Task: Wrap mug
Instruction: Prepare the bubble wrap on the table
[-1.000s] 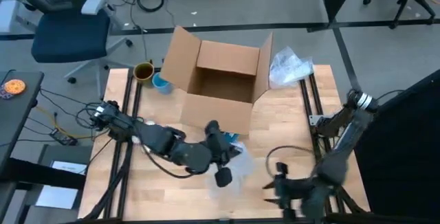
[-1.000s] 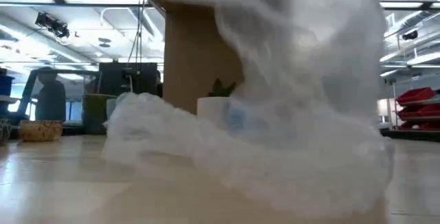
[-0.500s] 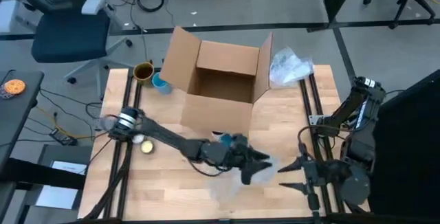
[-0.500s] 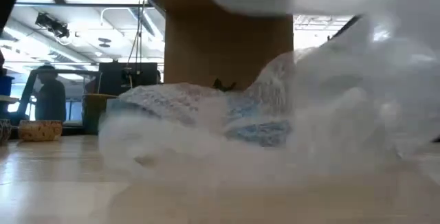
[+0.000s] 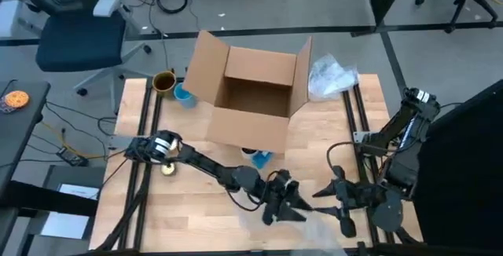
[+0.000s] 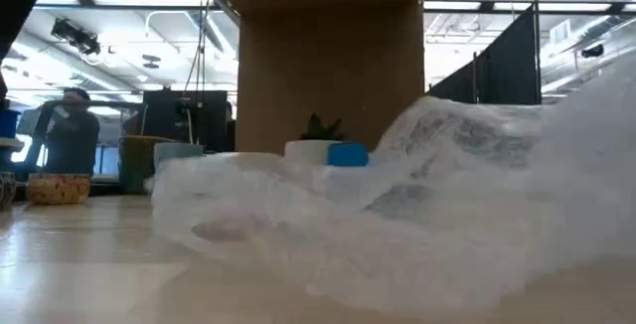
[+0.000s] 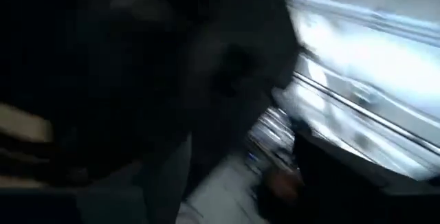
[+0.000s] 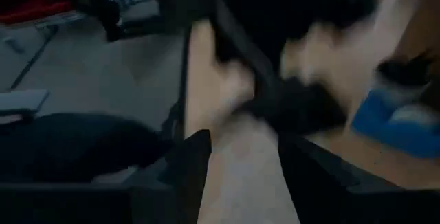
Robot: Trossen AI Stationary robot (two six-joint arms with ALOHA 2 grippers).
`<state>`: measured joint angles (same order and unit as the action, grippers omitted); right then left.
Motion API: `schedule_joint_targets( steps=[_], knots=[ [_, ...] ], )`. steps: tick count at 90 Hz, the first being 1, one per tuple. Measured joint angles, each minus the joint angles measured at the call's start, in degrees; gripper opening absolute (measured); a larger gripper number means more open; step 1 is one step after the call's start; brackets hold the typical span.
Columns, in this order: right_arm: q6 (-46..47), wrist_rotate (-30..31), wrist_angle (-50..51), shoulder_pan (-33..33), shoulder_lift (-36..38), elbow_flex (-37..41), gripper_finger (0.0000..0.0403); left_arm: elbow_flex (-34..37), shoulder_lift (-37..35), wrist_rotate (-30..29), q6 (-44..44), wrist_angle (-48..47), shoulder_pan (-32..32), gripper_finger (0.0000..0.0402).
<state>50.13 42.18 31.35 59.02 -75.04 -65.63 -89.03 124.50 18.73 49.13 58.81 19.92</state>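
Mug [image 5: 261,159]: blue, on the counter just in front of the cardboard box, pose unclear.
Bubble wrap sheet [image 6: 417,215]: clear, crumpled, lying on the counter in front of the mug.

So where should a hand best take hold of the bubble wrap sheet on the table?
Probably at the loose raised edge of the bubble wrap, coming from the right, where the right hand waits. The sheet humps up there, clear of the blue mug.

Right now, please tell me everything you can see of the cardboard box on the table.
The cardboard box is plain brown, open at the top, with its flaps standing up and outward. It looks empty inside. It stands at the far middle of the wooden table. A blue and white mug lies close against its near wall; crumpled plastic wrap lies beside its right flap.
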Motion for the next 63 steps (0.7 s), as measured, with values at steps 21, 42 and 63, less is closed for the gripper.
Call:
schedule_joint_targets(
  steps=[21,42,63],
  knots=[
    [3.6,-11.6,-14.1,0.1,-7.9,5.1,0.0155,0.1,-3.1,1.4,-12.1,-19.7,4.4,0.0243],
    [8.3,-18.6,-20.7,-0.7,-21.4,-0.8,0.0151,0.1,-5.1,-25.7,-29.2,-51.9,8.4,0.0243],
    [16.4,-29.4,-17.1,-2.7,-32.0,-7.0,0.0132,0.1,-5.0,-36.8,-33.2,-67.9,12.9,0.0243]
  ],
)
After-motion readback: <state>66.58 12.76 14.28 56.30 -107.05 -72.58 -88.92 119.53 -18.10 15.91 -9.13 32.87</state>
